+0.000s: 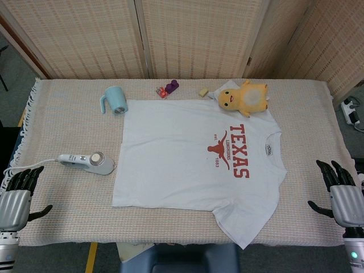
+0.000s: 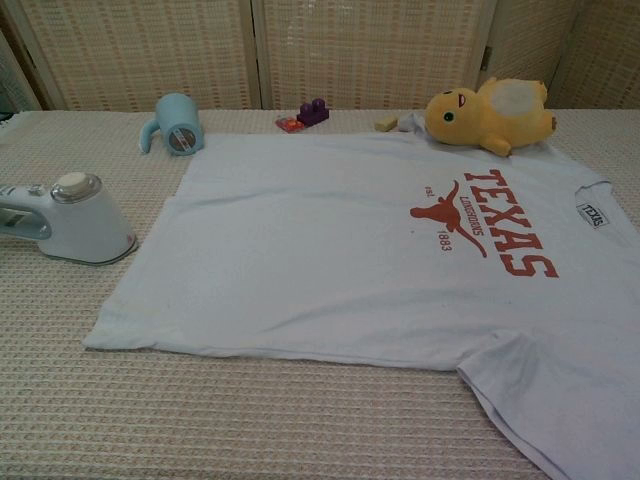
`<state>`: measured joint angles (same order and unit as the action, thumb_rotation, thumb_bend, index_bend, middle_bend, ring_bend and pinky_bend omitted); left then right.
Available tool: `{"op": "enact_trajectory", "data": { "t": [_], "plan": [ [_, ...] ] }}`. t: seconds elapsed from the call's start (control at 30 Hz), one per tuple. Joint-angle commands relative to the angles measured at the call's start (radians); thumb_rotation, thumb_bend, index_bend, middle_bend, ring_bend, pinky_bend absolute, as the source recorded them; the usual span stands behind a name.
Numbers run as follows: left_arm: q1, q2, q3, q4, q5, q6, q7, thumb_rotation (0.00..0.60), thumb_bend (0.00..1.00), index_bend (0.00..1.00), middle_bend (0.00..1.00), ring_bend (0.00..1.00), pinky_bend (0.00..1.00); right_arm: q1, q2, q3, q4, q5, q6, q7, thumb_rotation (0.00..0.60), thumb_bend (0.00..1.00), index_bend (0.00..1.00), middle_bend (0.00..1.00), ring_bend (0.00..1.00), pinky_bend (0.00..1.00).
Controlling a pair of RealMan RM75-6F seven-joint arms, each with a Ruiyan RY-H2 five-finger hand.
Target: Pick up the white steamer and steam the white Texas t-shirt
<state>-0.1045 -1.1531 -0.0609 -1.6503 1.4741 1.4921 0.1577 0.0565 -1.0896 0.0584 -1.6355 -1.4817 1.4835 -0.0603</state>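
- Left hand (image 1: 14, 202): at the near left edge of the table (image 1: 68, 227) in the head view, fingers spread and pointing away from the camera, holding nothing. It does not appear in the chest view.
- Right hand (image 1: 341, 196): at the near right edge of the table, fingers likewise spread, holding nothing, clear of the shirt's sleeve.
- White Texas t-shirt (image 1: 187, 159): laid flat across the middle of the table, collar toward the robot's right, red print facing up. One sleeve reaches the near table edge.
- White steamer (image 1: 88, 162): resting on the table just beside the shirt's hem, on the robot's left, handle pointing away from the shirt. Its cord (image 1: 23, 168) trails toward the left table edge. It lies beyond the left hand, untouched.
- Woven cloth (image 2: 250, 420): covers the table under all items.
- Blue cup (image 1: 114, 100): lying on its side near the shirt's far left corner.
- Purple block (image 1: 172, 87): at the far edge, small red pieces beside it.
- Yellow plush toy (image 1: 244, 96): lying at the far side, overlapping the shirt's far sleeve.
- Folding screen (image 1: 187, 34): stands behind the table.
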Motion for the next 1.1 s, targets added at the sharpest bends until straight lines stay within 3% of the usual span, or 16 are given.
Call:
{"op": "enact_trajectory", "data": {
  "t": [0.03,0.27,0.53,0.77,1.1],
  "plan": [
    [0.0,-0.002,-0.002,0.002,-0.003,0.001,0.005,0.6,0.12,0.12,0.18,0.12,0.15,0.0,0.001,0.0,-0.001,-0.002,0.002,-0.002,0.6,0.01,0.0,0.11,0.03,0.13],
    [-0.012,-0.002,-0.007,0.004,-0.004,-0.014,0.0,0.6,0.12,0.12,0.17,0.12,0.15,-0.004,0.011,0.0,-0.011,-0.01,0.011,-0.004,0.6,0.01,0.0,0.11,0.03,0.13],
    [-0.092,-0.011,-0.057,0.022,-0.018,-0.09,-0.011,0.6,0.12,0.15,0.19,0.13,0.16,-0.011,0.062,0.02,-0.06,-0.006,0.044,-0.038,0.6,0.01,0.0,0.09,0.02,0.13],
    [-0.193,-0.053,-0.108,0.055,-0.103,-0.224,0.018,0.6,0.12,0.16,0.2,0.13,0.16,-0.008,0.098,0.04,-0.097,0.0,0.058,-0.064,0.6,0.01,0.0,0.08,0.02,0.13],
    [-0.299,-0.143,-0.139,0.156,-0.23,-0.361,0.103,0.6,0.12,0.17,0.19,0.13,0.16,-0.006,0.091,0.038,-0.094,0.022,0.038,-0.061,0.6,0.01,0.0,0.08,0.02,0.13]
  ]
}}
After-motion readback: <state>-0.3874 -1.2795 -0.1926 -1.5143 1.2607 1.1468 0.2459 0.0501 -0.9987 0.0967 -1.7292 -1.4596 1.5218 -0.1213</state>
